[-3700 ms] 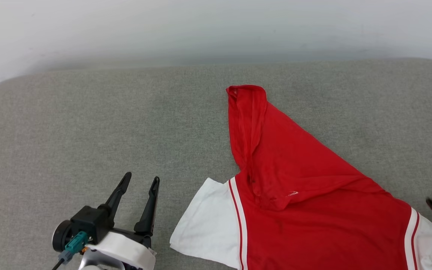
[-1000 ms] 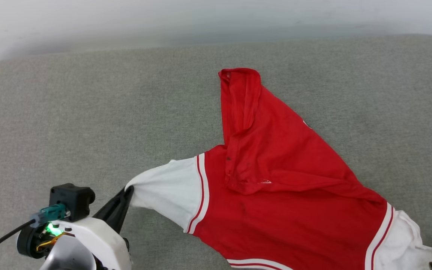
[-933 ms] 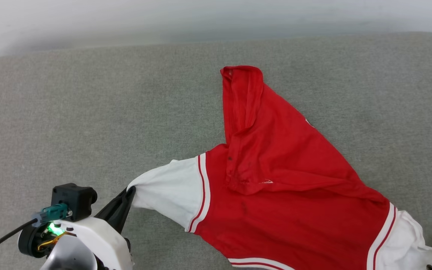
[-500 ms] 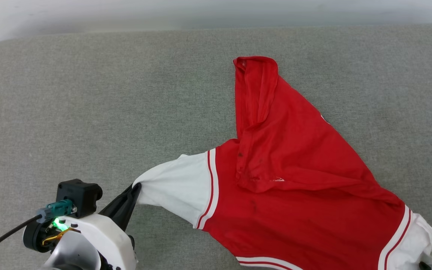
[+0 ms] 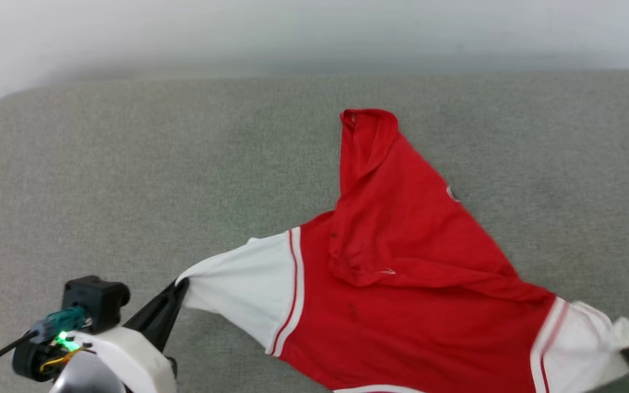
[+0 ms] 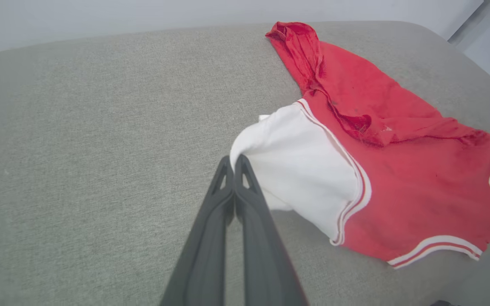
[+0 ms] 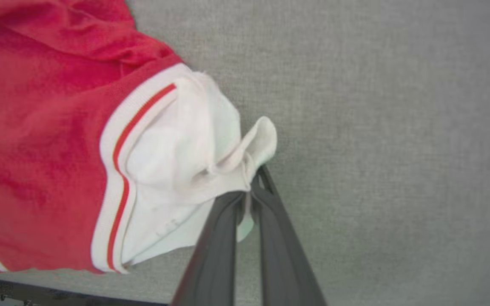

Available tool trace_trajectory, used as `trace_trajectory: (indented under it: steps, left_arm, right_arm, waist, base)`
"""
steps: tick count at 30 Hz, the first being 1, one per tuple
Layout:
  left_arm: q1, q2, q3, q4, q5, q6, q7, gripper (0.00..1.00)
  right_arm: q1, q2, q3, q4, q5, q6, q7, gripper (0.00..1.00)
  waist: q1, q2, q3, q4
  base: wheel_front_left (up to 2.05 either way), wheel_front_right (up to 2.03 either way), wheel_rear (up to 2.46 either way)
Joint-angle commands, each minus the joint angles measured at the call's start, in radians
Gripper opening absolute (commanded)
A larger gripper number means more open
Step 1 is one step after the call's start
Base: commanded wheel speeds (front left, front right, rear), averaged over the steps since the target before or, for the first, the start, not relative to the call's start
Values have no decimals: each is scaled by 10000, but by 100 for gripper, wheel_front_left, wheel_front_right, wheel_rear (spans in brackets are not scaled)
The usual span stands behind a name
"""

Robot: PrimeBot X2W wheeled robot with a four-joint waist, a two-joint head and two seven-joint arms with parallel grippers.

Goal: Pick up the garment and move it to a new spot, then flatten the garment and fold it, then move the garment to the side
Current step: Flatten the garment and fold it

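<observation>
The garment (image 5: 402, 284) is a red jersey with white short sleeves and red-white striped trim, lying crumpled on the grey padded surface (image 5: 129, 164), one red flap stretched toward the far side. My left gripper (image 5: 179, 284) is shut on the tip of the left white sleeve (image 5: 238, 284), which is pulled taut; in the left wrist view the left gripper (image 6: 234, 160) pinches that sleeve (image 6: 296, 161). My right gripper (image 7: 251, 187) is shut on the bunched edge of the other white sleeve (image 7: 177, 161), at the head view's lower right (image 5: 628, 349).
The grey surface has rounded far corners and ends at a pale wall (image 5: 314, 33) behind it. Its near edge (image 7: 58, 293) runs just below the jersey's hem in the right wrist view. Open grey fabric lies left of and beyond the jersey.
My right gripper has shut on the right sleeve. The jersey is stretched wider between both grippers, with the left sleeve lifted. The head camera has shifted, so the whole picture sits higher.
</observation>
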State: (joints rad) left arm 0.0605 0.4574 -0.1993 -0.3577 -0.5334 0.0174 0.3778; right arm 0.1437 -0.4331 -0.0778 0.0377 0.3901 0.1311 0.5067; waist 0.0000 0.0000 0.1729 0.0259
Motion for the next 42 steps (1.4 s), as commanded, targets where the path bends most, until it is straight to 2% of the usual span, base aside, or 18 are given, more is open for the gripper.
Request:
trace_trajectory:
  steps: [1, 7, 14, 20, 26, 30, 35, 38, 42]
  left_arm:
    - [191, 150, 191, -225, -88, -35, -100, 0]
    - [194, 548, 918, -1022, -345, -24, -229, 0]
    - [-838, 1313, 2211, -1757, -719, -133, -267, 0]
    - [-2341, 1847, 3016, -2094, -1177, -221, -170, 0]
    - [-4145, 2169, 3551, -1905, -1279, 60, -206, 0]
    - [-5056, 2295, 3499, -1556, -1241, 161, -160, 0]
    - [-6651, 2388, 3005, -885, -1234, 14, -176, 0]
    - [-7811, 2318, 2586, -295, -1145, -134, -326, 0]
    - [-9353, 1993, 2044, 879, -1350, -437, -550, 0]
  right_arm:
    - [-104, -271, -64, -609, 297, -6, -17, 0]
    - [-685, -873, -357, -2255, 1214, -5, 140, 0]
    - [-2297, -1439, -910, -3607, 2363, -6, 1107, 0]
    - [-3962, -1815, -953, -3898, 2862, -5, 1493, 0]
    - [-5667, -1934, -837, -3637, 2824, -5, 1330, 0]
    - [-6528, -2028, -666, -3398, 2707, -5, 1140, 0]
    - [-7738, -2303, -332, -3093, 2319, -5, 804, 0]
    - [-8474, -2430, -26, -2803, 2036, -5, 573, 0]
    - [-9553, -2291, 322, -2171, 1850, -6, 404, 0]
  waist:
    - [0, 0, -326, -157]
    - [0, 0, -706, -369]
    - [0, 0, -1066, -555]
    - [0, 0, -1265, -627]
    - [0, 0, -1232, -687]
    - [0, 0, -1069, -695]
    - [0, 0, -390, -653]
    - [0, 0, 176, -615]
    - [0, 0, 899, -612]
  base:
    - [0, 0, 0]
    - [0, 0, 0]
    - [0, 0, 0]
    - [0, 0, 0]
    - [0, 0, 0]
    - [0, 0, 0]
    - [0, 0, 0]
    - [0, 0, 0]
    - [0, 0, 0]
